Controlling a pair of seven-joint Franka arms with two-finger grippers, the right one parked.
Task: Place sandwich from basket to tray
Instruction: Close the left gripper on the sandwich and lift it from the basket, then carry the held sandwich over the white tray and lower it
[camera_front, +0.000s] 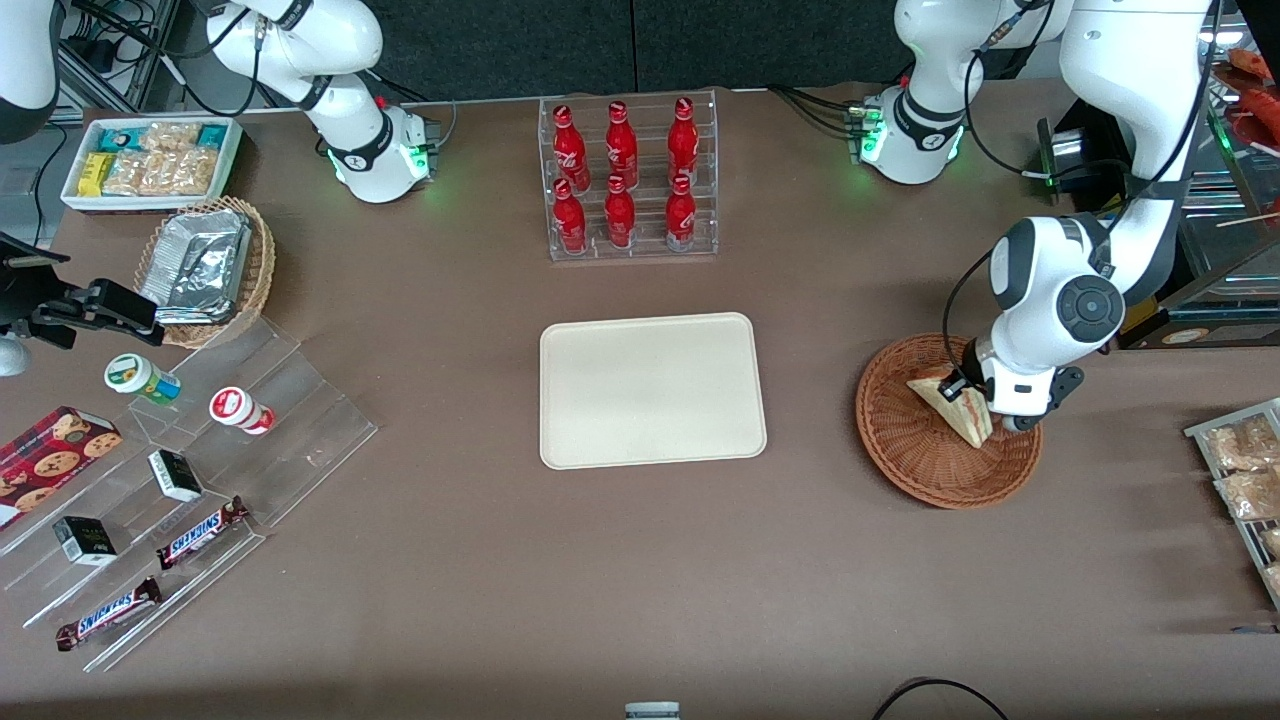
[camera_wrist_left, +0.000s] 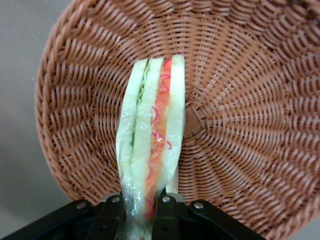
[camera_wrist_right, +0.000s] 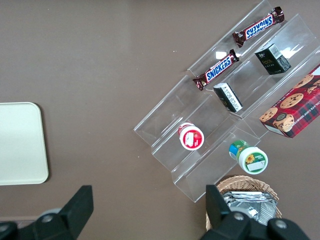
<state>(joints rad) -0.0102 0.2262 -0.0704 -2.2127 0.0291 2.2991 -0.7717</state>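
The gripper (camera_wrist_left: 142, 210) is clamped on the sandwich (camera_wrist_left: 152, 145), pinching its wrapped end between both fingers (camera_wrist_left: 167, 212) over the basket (camera_front: 915, 455). The wedge stands on edge. In the front view, the tray (camera_front: 650, 390) lies at the basket's nine o'clock, well apart.

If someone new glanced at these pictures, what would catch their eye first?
Probably the left gripper shut on the triangular white-bread sandwich over the round reddish-brown wicker basket. Next, the bare cream rectangular tray mid-table, with the clear rack of red bottles farther from the front camera.
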